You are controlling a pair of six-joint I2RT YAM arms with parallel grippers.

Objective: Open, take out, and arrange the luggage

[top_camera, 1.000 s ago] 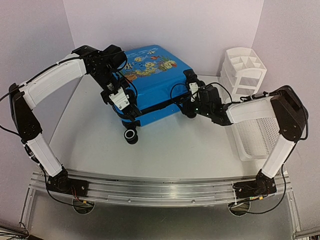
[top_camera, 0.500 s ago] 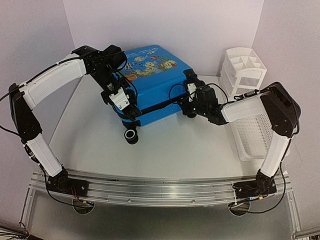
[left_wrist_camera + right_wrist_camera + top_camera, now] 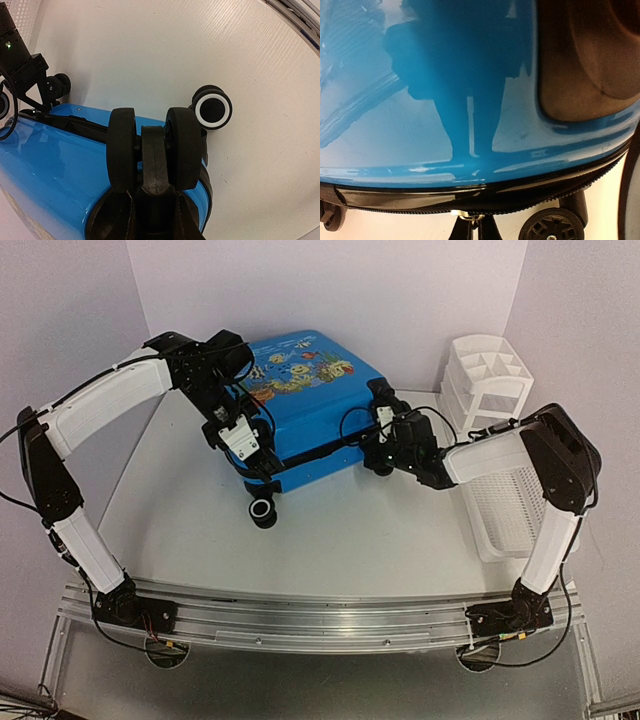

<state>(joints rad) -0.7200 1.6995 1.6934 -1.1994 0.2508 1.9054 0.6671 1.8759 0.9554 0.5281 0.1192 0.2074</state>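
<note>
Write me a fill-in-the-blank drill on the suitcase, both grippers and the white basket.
1. The luggage lies on the table with its lid ____.
2. The left gripper clamps a black ____ of the luggage.
3. The right gripper has its jaws ____ on the zip pull.
4. The white slatted basket lies beside the ____ arm.
Missing words: closed; wheel; shut; right.

On the white table [image 3: 330,535], a white slatted basket [image 3: 512,512] lies along its right edge. A white organizer [image 3: 487,380] with small open compartments stands at the table's far right corner.
</note>
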